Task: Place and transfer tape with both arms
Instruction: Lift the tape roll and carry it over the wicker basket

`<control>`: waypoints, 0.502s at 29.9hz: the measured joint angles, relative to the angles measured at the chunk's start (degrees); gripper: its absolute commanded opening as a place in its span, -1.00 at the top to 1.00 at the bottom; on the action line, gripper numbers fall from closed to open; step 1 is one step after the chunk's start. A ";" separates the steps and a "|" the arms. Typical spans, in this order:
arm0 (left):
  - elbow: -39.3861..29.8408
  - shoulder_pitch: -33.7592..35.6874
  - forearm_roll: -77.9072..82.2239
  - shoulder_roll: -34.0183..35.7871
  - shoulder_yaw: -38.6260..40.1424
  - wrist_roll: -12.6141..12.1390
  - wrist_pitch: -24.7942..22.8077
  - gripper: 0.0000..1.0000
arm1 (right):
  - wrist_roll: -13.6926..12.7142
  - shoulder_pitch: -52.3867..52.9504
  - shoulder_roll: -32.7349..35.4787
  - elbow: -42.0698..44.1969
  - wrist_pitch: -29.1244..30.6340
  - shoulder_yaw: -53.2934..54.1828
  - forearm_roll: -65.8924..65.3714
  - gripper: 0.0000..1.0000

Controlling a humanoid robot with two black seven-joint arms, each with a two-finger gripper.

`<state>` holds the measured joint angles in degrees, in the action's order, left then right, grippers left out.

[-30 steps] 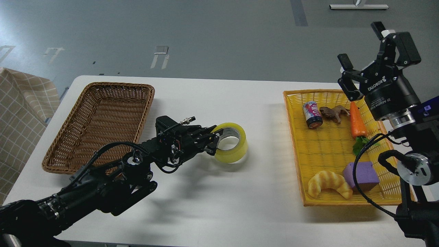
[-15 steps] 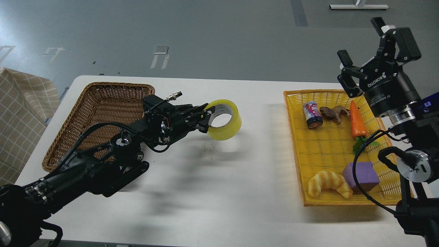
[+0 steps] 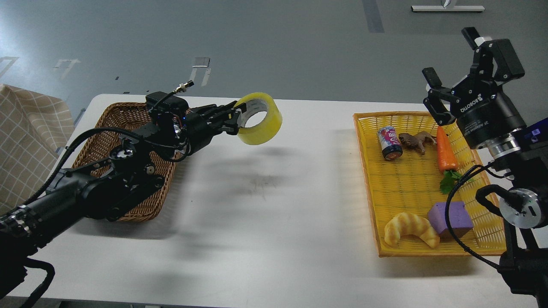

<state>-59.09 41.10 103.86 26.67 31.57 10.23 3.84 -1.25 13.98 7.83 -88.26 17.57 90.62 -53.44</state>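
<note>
The left tool is clamped on the near rim of the tape, one finger inside the core and the rest against the outer wall, and holds the roll in the air above the desk. The roll sits just beyond the tool's tips, tilted so that its open core faces partly toward the camera, and its shadow falls on the desk below and a little nearer than the tool. Behind and beneath the left arm lies a brown wicker basket, which the arm partly covers. The right tool is well apart from the tape, raised at the far right with its fingers spread and nothing between them; the ROBOTIQ marking shows on its body. Below and to the left of that tool rests a yellow tray on the desk. In the tray, nearest the right tool, lie a small can, a brown toy animal and a carrot; farther down toward the near edge are a purple block and a croissant. A cable from the right arm crosses over the purple block.
</note>
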 measured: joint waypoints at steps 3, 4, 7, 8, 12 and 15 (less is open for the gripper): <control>-0.07 0.58 -2.68 2.05 0.08 0.11 0.92 0.56 | 0.00 0.00 0.09 0.38 0.00 -0.36 0.00 -1.00; -0.14 0.74 -3.56 2.90 0.08 0.20 1.20 0.56 | 0.00 0.00 0.09 0.56 0.00 -0.54 0.00 -1.00; -0.40 1.75 -6.06 5.39 0.30 0.96 2.36 0.56 | 0.00 0.12 -0.02 0.82 0.00 -0.89 0.00 -1.00; -0.49 1.98 -6.78 6.07 0.33 1.21 2.64 0.56 | 0.00 0.12 -0.08 0.88 0.00 -0.92 0.00 -1.00; -0.51 2.24 -9.26 8.86 0.34 2.17 3.08 0.56 | 0.00 0.12 -0.24 1.50 0.00 -0.97 0.05 -1.00; -0.51 2.09 -10.23 10.96 0.33 3.21 3.15 0.56 | 0.00 0.09 -0.27 1.88 0.01 -0.98 0.09 -1.00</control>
<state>-59.60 43.19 93.63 37.63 31.90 13.44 6.99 -1.25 14.08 7.56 -86.38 17.58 89.64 -53.35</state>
